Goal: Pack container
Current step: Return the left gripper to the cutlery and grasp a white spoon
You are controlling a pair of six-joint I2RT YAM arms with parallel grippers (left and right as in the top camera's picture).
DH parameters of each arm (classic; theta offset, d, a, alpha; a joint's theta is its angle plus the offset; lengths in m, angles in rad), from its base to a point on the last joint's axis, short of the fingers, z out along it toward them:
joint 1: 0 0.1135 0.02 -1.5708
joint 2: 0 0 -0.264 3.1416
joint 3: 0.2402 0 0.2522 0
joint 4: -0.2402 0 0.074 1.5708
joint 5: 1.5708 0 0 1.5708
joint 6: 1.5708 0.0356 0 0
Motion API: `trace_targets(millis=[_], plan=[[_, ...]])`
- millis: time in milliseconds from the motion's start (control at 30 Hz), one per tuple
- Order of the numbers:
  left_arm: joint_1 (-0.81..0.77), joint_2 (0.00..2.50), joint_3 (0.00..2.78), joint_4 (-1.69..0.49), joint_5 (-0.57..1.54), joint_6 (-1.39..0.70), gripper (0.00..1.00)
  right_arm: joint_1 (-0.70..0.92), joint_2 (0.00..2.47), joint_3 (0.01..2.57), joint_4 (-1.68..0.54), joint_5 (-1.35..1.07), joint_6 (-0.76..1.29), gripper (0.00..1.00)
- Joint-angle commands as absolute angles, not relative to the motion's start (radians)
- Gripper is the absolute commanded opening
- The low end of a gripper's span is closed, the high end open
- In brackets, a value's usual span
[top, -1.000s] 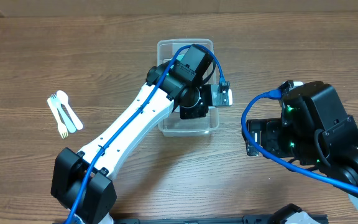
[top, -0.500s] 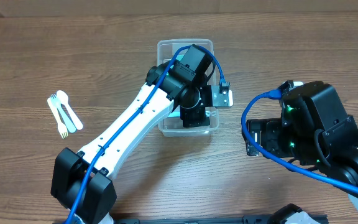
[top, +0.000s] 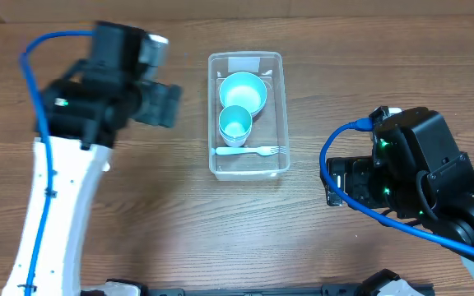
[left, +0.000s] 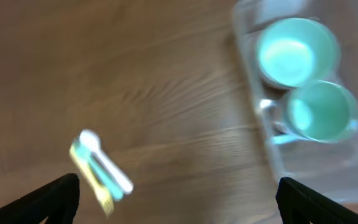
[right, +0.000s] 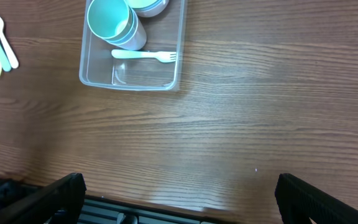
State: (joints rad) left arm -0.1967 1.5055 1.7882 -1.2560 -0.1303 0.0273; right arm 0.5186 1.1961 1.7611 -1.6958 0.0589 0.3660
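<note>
Container (top: 246, 115) part-packed; cutlery (left: 101, 171) left of it not yet in.
Left gripper (left: 179, 202) and right gripper (right: 179, 199): fingers spread wide, holding nothing. Container sits between my arms. It's clear, rimmed, with rounded corners. Bowl (top: 243, 92) is at its far end, cup (top: 235, 123) just beside that, fork (top: 249, 151) flat across the near end. Risks, my read: the left wrist view is blurred, so a grab at the cutlery could miss. The pieces lie flat and bunched, so I may lift two or skid them. Little free floor is left in the container, so a drop could hang on the rim or knock the cup.
</note>
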Motion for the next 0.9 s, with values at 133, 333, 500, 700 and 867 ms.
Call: trace_targets(millis=[133, 333, 500, 700, 867], plan=[[0.081, 1.524, 1.499, -1.084, -0.034, -0.195, 1.0, 0.522, 1.192, 1.761, -1.693, 0.066, 0.367, 1.0], [0.141, 1.578, 1.183, -0.772, -0.105, -0.323, 1.0, 0.522, 1.192, 1.761, -1.693, 0.066, 0.367, 1.0], [0.194, 1.711, 1.166, -0.656, -0.056, -0.322, 1.0, 0.522, 1.192, 1.761, -1.693, 0.066, 0.367, 1.0], [0.198, 1.813, 1.166, -0.55, -0.099, -0.342, 1.0, 0.522, 1.192, 1.761, -1.693, 0.066, 0.367, 1.0], [0.211, 1.845, 1.166, -0.518, -0.111, -0.345, 1.0, 0.522, 1.192, 1.761, -1.693, 0.066, 0.367, 1.0]])
